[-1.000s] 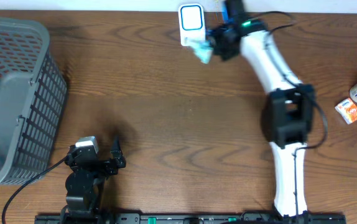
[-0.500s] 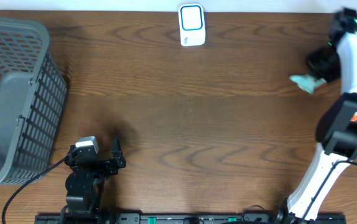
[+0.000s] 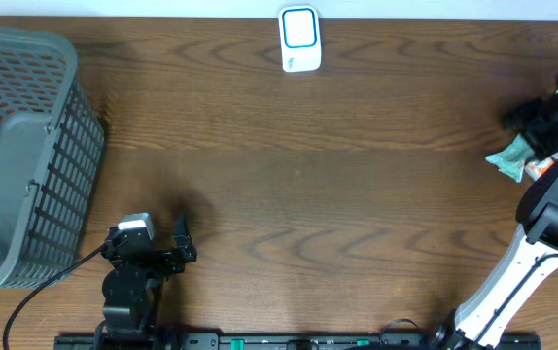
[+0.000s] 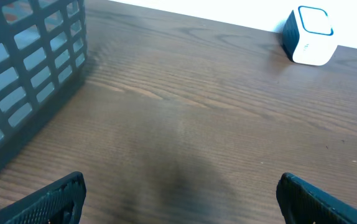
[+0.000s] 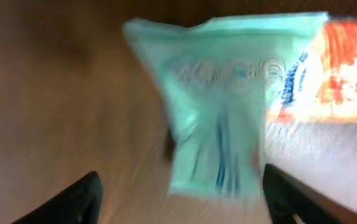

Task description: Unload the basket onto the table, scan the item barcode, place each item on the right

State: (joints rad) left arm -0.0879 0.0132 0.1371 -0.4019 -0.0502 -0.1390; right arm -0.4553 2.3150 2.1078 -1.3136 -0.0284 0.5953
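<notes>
Overhead, the teal packet (image 3: 508, 158) is lying far right of the scanner (image 3: 299, 39). The right wrist view is showing it loose between the right gripper's (image 5: 181, 180) spread jaws, touching an orange packet (image 5: 346, 74). The left gripper (image 4: 181, 193) is gaping too.

You're looking at a crumpled mint-green packet (image 3: 508, 158) lying far right, well apart from the white, blue-faced scanner (image 3: 299, 39).

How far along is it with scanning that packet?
Scanning looks done: the packet was at the scanner a second ago. Now it is at the far right beside an orange pack, the right gripper open over it. Remaining: pull the arm away.
</notes>
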